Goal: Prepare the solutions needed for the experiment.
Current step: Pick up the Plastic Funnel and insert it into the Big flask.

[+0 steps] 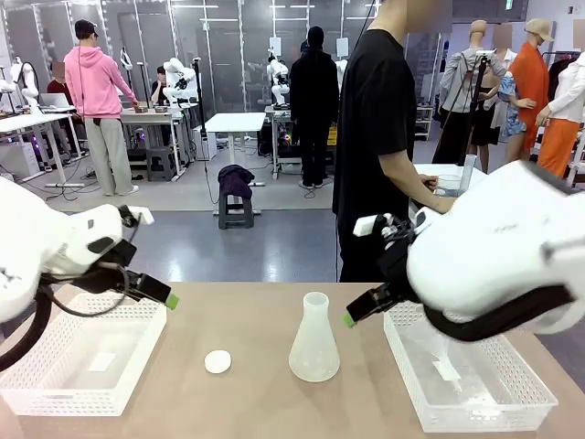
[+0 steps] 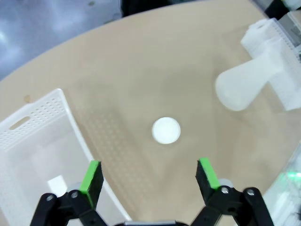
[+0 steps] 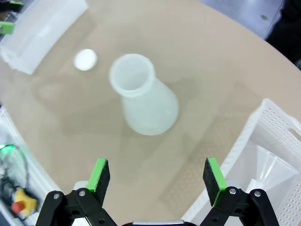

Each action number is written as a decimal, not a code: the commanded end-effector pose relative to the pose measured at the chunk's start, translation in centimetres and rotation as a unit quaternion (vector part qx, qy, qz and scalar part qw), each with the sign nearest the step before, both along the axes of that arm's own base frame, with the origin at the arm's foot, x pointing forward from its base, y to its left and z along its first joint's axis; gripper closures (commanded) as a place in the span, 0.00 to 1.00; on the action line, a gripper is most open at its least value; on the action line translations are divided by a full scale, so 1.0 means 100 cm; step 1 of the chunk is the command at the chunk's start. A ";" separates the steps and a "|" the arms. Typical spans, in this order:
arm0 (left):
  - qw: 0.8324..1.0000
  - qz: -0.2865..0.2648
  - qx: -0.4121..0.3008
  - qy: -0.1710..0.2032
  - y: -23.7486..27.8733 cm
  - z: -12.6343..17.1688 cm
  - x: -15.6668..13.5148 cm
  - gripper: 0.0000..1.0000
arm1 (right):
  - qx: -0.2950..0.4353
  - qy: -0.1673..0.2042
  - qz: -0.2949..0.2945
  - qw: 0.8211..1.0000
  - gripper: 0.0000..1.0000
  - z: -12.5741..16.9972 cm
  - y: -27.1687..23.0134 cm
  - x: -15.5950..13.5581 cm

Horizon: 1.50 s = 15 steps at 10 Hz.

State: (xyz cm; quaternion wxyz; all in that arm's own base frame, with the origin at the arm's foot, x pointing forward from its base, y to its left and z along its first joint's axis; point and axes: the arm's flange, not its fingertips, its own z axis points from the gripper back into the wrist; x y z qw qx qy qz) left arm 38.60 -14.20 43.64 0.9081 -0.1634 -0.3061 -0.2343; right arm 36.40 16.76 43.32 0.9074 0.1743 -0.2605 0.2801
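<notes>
Table [image 1: 247, 402], tan, with a person in a black shirt [image 1: 375, 119] standing beyond it at a separate white table, forearm partly hidden behind the right arm. Item: frosted conical flask [image 1: 313, 343] [image 2: 240, 87] [image 3: 143, 96], upright near the table's middle, mouth open; whether any liquid lies inside cannot be made out through the cloudy wall. Item: small white round disc [image 1: 218, 361] [image 2: 166, 130] [image 3: 85, 60], flat on the table to the flask's left, apart from it. Item: left white perforated basket [image 1: 137, 306] [image 2: 70, 117], cut off by the frame edge, holding a small white slip [image 1: 101, 361] [image 2: 57, 182] too small to identify. Item: right white perforated basket [image 1: 411, 384] [image 3: 244, 136], holding a clear funnel [image 3: 273, 165], partly out of frame in the right wrist view. Left gripper [image 2: 149, 176], jaws spread wide and empty, above the disc and basket edge. Right gripper [image 3: 157, 176], jaws spread wide and empty, above bare table just short of the flask.
</notes>
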 end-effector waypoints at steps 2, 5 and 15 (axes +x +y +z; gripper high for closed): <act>0.982 -0.071 -0.160 0.069 0.039 0.009 -0.023 0.00 | 0.164 0.044 0.002 0.985 0.00 0.019 -0.042 -0.012; 0.945 -0.121 -0.272 0.134 0.060 0.024 -0.030 0.00 | 0.304 0.102 0.053 0.946 0.00 0.036 -0.057 -0.017; 0.846 -0.074 -0.484 0.210 0.061 0.049 -0.033 0.00 | 0.406 0.189 0.035 0.894 0.00 0.046 -0.084 -0.028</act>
